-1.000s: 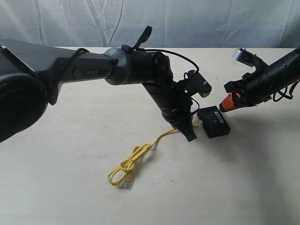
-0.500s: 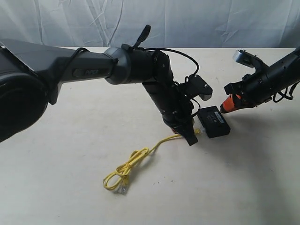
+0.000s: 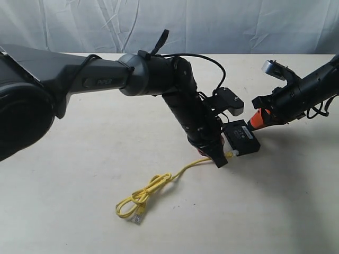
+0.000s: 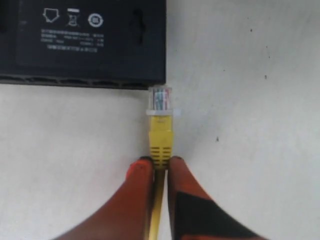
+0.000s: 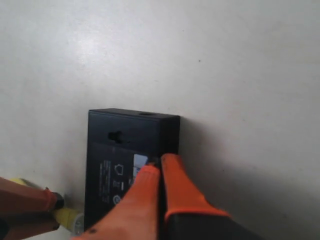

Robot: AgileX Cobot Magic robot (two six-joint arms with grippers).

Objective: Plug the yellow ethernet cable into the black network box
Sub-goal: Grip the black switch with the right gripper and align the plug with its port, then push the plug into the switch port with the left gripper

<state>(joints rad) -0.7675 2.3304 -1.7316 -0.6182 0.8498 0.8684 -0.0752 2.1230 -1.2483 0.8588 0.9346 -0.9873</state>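
Left gripper [image 4: 160, 162]: fingers pinched tight on the yellow ethernet cable [image 4: 160, 134], just behind its clear plug [image 4: 160, 100]. Remaining cord trails near-left, loosely coiled on the table [image 3: 79, 174]. Plug tip touches the port-side corner of the black network box [image 3: 242, 137]. Right gripper [image 5: 160, 162]: fingers pressed together, tips on the box's far-right edge.

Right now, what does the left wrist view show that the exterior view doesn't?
Left wrist only: the clear plastic plug, tip at the corner of the port row on the flat black plastic network box, not seated. Exterior only: coiled loop and free end of the thin yellow ethernet cable, and the right hand at the box's other side. Both: box, cable, left hand pinching the cable.
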